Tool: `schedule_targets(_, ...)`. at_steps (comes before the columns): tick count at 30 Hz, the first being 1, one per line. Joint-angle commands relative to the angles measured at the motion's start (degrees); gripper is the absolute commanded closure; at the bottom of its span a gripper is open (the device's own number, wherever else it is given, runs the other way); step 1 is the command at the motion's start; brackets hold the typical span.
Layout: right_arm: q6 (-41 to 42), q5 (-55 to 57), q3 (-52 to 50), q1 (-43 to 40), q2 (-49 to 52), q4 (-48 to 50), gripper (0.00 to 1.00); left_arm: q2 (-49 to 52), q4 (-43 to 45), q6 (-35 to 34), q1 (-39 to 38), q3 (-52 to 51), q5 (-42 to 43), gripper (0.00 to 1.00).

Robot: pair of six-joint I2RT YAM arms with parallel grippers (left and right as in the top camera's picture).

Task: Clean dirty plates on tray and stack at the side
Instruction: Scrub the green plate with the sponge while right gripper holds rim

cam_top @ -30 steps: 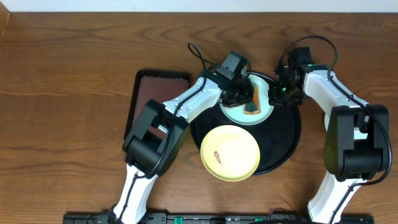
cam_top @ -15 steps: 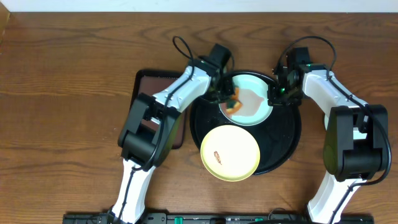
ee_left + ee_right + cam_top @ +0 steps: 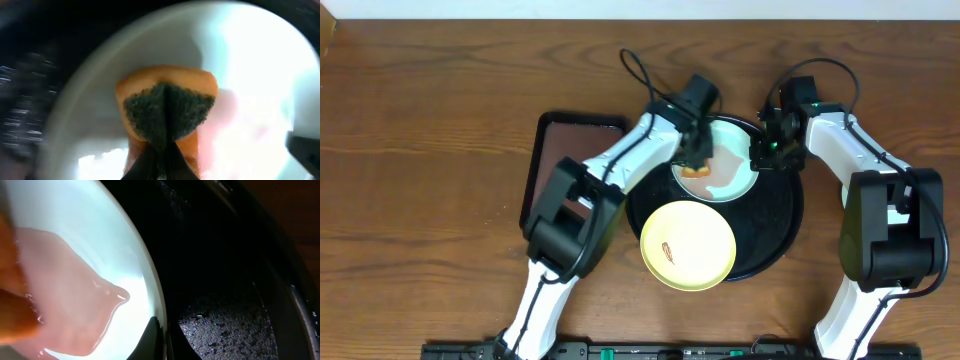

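Mint-green, the plain round plate (image 3: 732, 175) is lying at the far side of the large round glossy black tray (image 3: 775, 230) and is being worked on by both arms. An orange sponge with a dark green scouring face (image 3: 167, 107) is being gripped by the left hand (image 3: 696, 158), whose jaws are closed tight on one end of it. The sponge is being pressed onto the plate's left part. The plate's right rim is being pinched by the right hand (image 3: 159, 339), which is closed down with only the rim between its fingers. A pink watery film (image 3: 65, 295) is being spread over the plate's surface.

Trouble is most likely to be caused by that wet film. The rim could slip out of the narrow pinch when the sponge is pushed sideways, and the plate would then be shoved across the glossy tray. If the rim is being lifted too far, the pink liquid could be tipped onto the tray. Under hard scrubbing the sponge could be twisted out of its small grip.

A pale yellow round plate (image 3: 688, 245), marked with a small reddish-brown smear (image 3: 672, 249), is lying over the tray's near rim, near the left arm. It could be knocked onto the dark-brown wood-grain worktop (image 3: 420, 100) by a wide sweep. No third plate is being shown clearly in any view.
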Motion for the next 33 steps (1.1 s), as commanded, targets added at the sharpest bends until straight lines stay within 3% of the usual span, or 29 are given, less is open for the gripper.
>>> schedule_targets(1, -1.0, 0.6, -0.5, 0.7, 0.8, -0.8, 0.99, 2.1, 0.5, -1.7, -2.9, 0.2, -0.3, 0.92)
schedule_targets(6, -1.0, 0.6, -0.5, 0.7, 0.8, -1.0, 0.99, 2.1, -0.7, -1.4, -2.2, 0.2, -1.2, 0.93)
schedule_targets(13, -1.0, 0.6, -0.5, 0.7, 0.8, -0.9, 0.99, 2.1, -9.2, 3.3, 1.9, 0.2, -18.0, 0.92)
schedule_targets(23, -1.0, 0.6, -0.5, 0.7, 0.8, -1.2, 0.99, 2.0, -10.8, 9.0, 2.7, 0.6, -29.1, 0.93)
schedule_targets(33, -1.0, 0.6, -0.5, 0.7, 0.8, -1.2, 0.99, -0.4, -16.5, 8.6, 2.8, 9.0, -30.5, 0.92)
